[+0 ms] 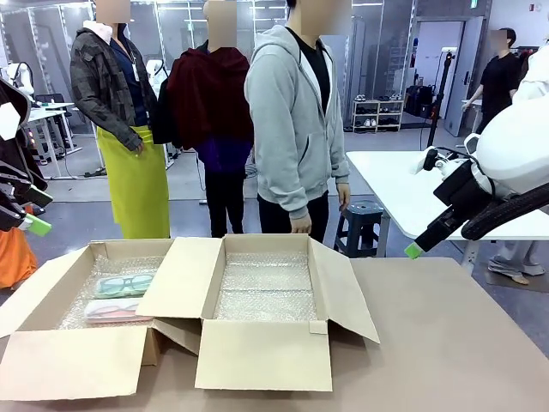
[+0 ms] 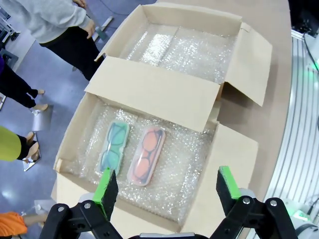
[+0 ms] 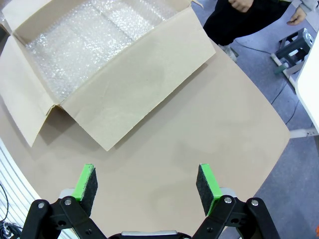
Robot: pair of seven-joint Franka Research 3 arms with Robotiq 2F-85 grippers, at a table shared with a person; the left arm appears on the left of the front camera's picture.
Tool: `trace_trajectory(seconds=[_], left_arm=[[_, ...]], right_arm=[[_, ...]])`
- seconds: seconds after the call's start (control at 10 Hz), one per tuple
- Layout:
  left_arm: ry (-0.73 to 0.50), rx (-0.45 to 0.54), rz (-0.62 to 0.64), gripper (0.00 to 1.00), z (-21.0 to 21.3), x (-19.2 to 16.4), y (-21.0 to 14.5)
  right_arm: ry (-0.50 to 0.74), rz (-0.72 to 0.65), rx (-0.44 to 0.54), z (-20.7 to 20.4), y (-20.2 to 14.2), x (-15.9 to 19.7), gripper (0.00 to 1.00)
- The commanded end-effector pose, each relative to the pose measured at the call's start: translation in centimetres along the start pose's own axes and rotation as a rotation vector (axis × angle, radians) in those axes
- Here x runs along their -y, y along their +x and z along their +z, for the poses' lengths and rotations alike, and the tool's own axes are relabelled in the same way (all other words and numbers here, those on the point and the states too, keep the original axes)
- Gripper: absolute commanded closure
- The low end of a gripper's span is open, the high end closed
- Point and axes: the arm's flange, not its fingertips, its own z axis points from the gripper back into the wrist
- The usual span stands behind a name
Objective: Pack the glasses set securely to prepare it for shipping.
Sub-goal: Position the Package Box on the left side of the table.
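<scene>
The glasses set lies on bubble wrap inside the left cardboard box. It is two clear cases side by side, one with teal-green glasses and one with pink glasses. My left gripper hangs open high above that box with nothing between its fingers, and it appears at the left edge of the front view. My right gripper is open above bare table to the right of the right box, and in the front view it is raised at the right.
The right box is open, lined with bubble wrap, and holds nothing else. Its flaps spread over the brown table. A person in a grey hoodie stands at the far side. A white table and a stool stand beyond.
</scene>
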Motion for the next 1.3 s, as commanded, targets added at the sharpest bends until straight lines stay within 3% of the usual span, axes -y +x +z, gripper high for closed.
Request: trace_trajectory(seconds=[0.0,1.2], left_arm=[[0.022,-0.015,0.009,0.00,0.35,0.08,0.25],[0.022,-0.015,0.009,0.00,0.35,0.08,0.25]], right_arm=[[0.000,-0.009,-0.014,0.07,0.20,-0.09,0.00],[0.000,-0.009,-0.014,0.07,0.20,-0.09,0.00]])
